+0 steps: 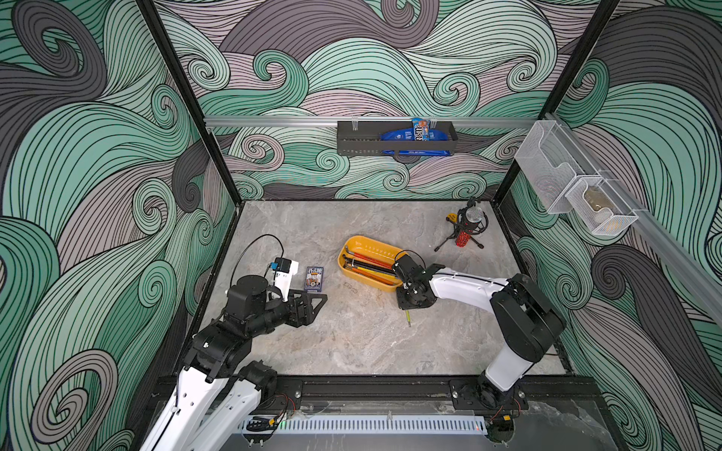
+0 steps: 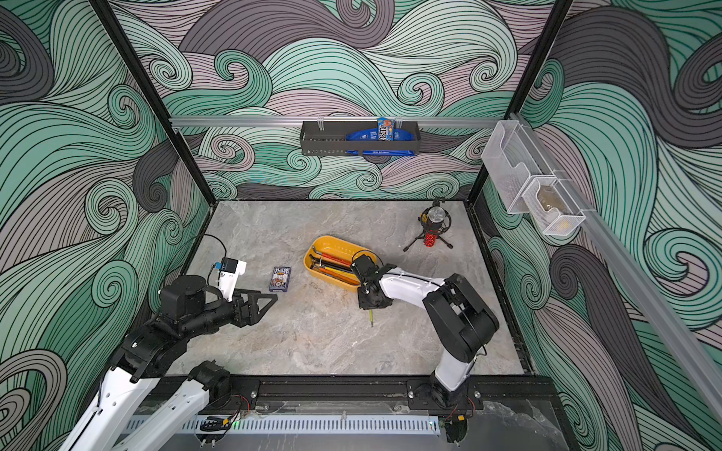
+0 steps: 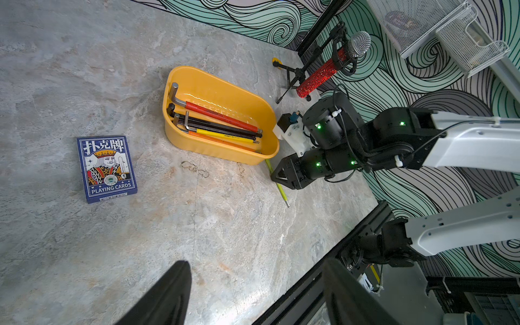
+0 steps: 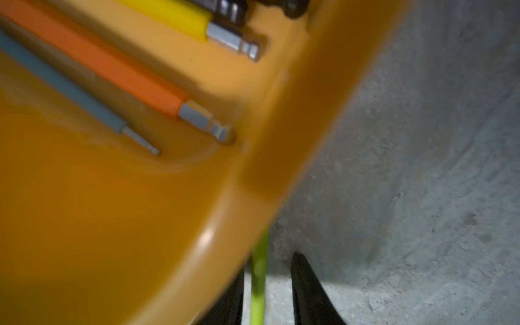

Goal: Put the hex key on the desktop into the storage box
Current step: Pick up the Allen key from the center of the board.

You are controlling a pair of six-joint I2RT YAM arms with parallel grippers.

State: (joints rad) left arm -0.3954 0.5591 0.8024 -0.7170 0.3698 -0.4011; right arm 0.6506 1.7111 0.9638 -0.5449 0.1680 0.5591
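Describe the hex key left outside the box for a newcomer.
Find the shallow yellow plastic storage box on the grey marble desktop. Beside its corner, under the right claw, lies a thin lime-green hex key, the only one outside it.

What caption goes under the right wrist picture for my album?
The right gripper, open, straddles the green hex key on the desktop, right beside the yellow storage box.

We are seeing the table (image 1: pixel 351 343) veined in grey marble and walls (image 1: pixel 97 156) swirling in teal, mauve and charcoal. The storage box (image 3: pixel 213 153) is showing yellow. We are picking out a red hex key (image 3: pixel 219 115), a yellow hex key (image 3: pixel 225 135), an orange hex key (image 3: pixel 219 141) and a green hex key (image 3: pixel 278 187). The playing cards box (image 3: pixel 106 168) is showing blue, the microphone (image 3: pixel 322 73) glittery red.
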